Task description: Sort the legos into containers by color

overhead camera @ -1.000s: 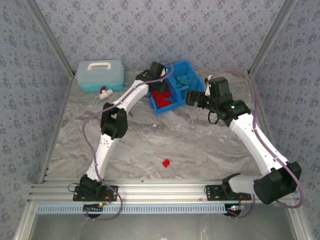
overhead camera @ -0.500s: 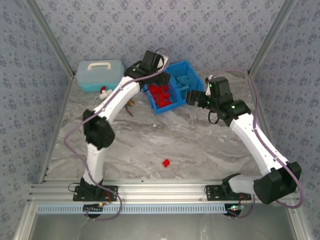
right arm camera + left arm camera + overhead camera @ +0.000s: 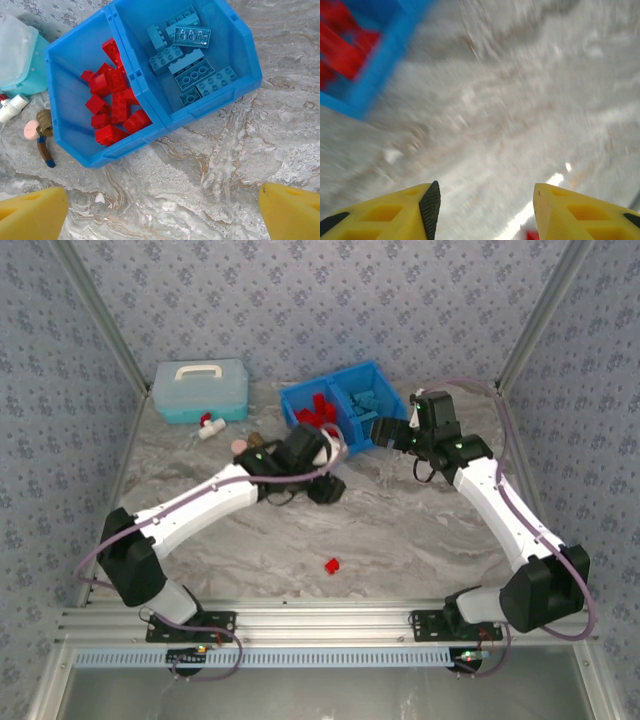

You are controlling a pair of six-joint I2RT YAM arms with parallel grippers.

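Nearly done: red legos [image 3: 112, 112] are sitting in one compartment of the bin [image 3: 117, 152], light blue legos [image 3: 192, 65] in the other. One red brick [image 3: 332, 565] is lying loose on the table [image 3: 400, 530], well apart from the bin. I am holding my left gripper [image 3: 485, 200] partly open and right gripper [image 3: 162, 210] wide open, both empty.

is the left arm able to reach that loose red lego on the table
Probably yes: the left hand is open, and only bare table lies between it and the red lego.
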